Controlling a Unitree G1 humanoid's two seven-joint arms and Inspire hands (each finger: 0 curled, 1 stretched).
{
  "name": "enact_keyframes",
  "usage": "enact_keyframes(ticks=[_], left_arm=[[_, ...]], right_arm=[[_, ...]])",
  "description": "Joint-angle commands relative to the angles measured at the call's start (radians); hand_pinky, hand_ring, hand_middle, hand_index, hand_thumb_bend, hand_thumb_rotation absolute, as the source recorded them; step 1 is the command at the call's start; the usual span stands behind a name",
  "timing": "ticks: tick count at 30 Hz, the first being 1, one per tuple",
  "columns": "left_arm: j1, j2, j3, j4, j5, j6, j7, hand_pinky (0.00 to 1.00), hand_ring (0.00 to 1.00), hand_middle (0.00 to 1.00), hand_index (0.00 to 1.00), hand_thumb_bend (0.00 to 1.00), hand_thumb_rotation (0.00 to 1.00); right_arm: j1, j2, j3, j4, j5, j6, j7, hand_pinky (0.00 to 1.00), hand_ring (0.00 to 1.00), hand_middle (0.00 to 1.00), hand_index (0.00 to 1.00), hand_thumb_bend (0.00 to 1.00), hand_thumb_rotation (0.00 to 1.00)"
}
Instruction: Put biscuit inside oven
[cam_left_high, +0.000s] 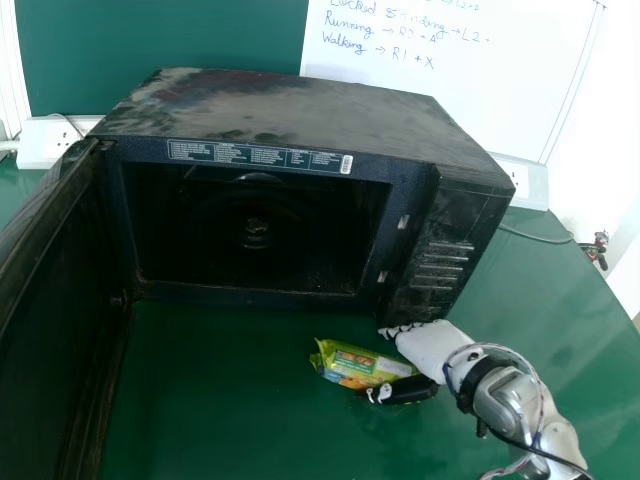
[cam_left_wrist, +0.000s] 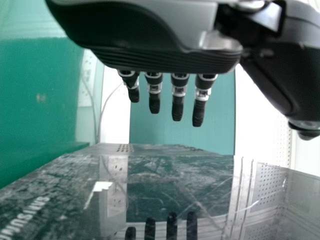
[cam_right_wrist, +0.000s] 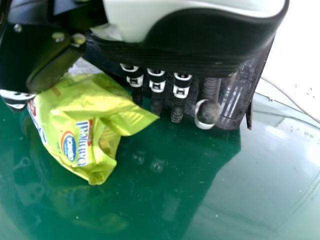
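Robot's right arm (cam_left_high: 512, 402) enters at the head view's lower right. Right hand (cam_left_high: 432, 346): fingers extended, standing off from the thumb. Biscuit packet (cam_left_high: 340, 362): in the gap between them, outside the oven (cam_left_high: 300, 105), in front of its opening; firm grip cannot be confirmed. Oven door (cam_left_high: 48, 300): open. Left hand (cam_left_wrist: 165, 57): fingers straight, near a glossy dark surface (cam_left_wrist: 165, 175).

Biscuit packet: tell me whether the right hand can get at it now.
Probably yes: the right hand is close beside the packet, its thumb on the near side, and nothing visible stands in the way.
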Motion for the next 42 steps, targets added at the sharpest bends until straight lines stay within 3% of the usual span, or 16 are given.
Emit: enact_keyframes(ticks=[1,3,6,8,10,13,15,18,22,30,41,42], left_arm=[[0.005,-0.017,-0.003,-0.011,0.01,-0.017,0.016,0.47,0.64,0.8,0.79,1.0,0.67],[0.002,-0.024,-0.001,-0.014,-0.014,-0.009,0.016,0.47,0.63,0.8,0.79,1.0,0.68],[0.0,-0.03,-0.002,-0.026,-0.051,0.012,0.02,0.49,0.63,0.8,0.79,1.0,0.68],[0.001,-0.029,-0.005,-0.033,-0.047,0.012,0.022,0.49,0.63,0.79,0.79,1.0,0.68],[0.003,-0.034,-0.008,-0.048,-0.048,0.029,0.043,0.49,0.64,0.79,0.79,1.0,0.69],[0.001,-0.052,-0.009,-0.075,-0.031,0.037,0.088,0.48,0.62,0.78,0.77,1.0,0.69],[-0.003,-0.066,-0.012,-0.085,-0.002,0.02,0.114,0.46,0.62,0.78,0.77,1.0,0.7],[-0.005,-0.079,-0.018,-0.103,0.005,0.022,0.136,0.46,0.63,0.79,0.78,1.0,0.71],[0.0,-0.086,-0.02,-0.121,-0.01,0.041,0.152,0.45,0.65,0.79,0.77,1.0,0.71],[0.015,-0.089,-0.022,-0.14,-0.008,0.047,0.163,0.45,0.65,0.79,0.78,1.0,0.71],[0.022,-0.087,-0.02,-0.139,-0.021,0.056,0.163,0.48,0.67,0.79,0.78,1.0,0.7],[0.021,-0.087,-0.02,-0.138,-0.021,0.056,0.163,0.48,0.67,0.79,0.78,1.0,0.7]], right_arm=[[0.015,0.019,0.022,-0.009,-0.004,-0.002,-0.012,0.0,1.0,1.0,1.0,0.99,0.88],[0.019,0.024,0.024,-0.009,-0.003,-0.001,-0.02,0.0,1.0,1.0,1.0,0.96,0.81],[0.025,0.03,0.023,-0.006,0.002,0.002,-0.037,0.0,0.96,0.98,0.99,0.93,0.57],[0.03,0.03,0.021,-0.004,0.005,-0.003,-0.054,0.09,0.83,0.92,0.89,0.91,0.45],[0.038,0.031,0.016,-0.004,0.014,-0.003,-0.071,0.18,0.62,0.83,0.73,0.87,0.29],[0.054,0.034,0.006,-0.006,0.026,-0.004,-0.119,0.21,0.39,0.66,0.5,0.9,0.09],[0.065,0.034,0.0,-0.014,0.036,-0.002,-0.139,0.2,0.33,0.56,0.42,0.87,0.02],[0.091,0.038,-0.014,-0.037,0.053,0.015,-0.153,0.19,0.29,0.44,0.35,0.81,0.0],[0.138,0.05,-0.036,-0.071,0.061,0.036,-0.186,0.18,0.27,0.38,0.31,0.78,0.0],[0.209,0.089,-0.064,-0.117,0.067,0.087,-0.231,0.17,0.26,0.36,0.29,0.78,0.0],[0.209,0.111,-0.079,-0.121,0.081,0.114,-0.232,0.17,0.27,0.38,0.3,0.77,0.0],[0.207,0.11,-0.081,-0.121,0.085,0.113,-0.23,0.18,0.35,0.38,0.31,0.63,0.0]])
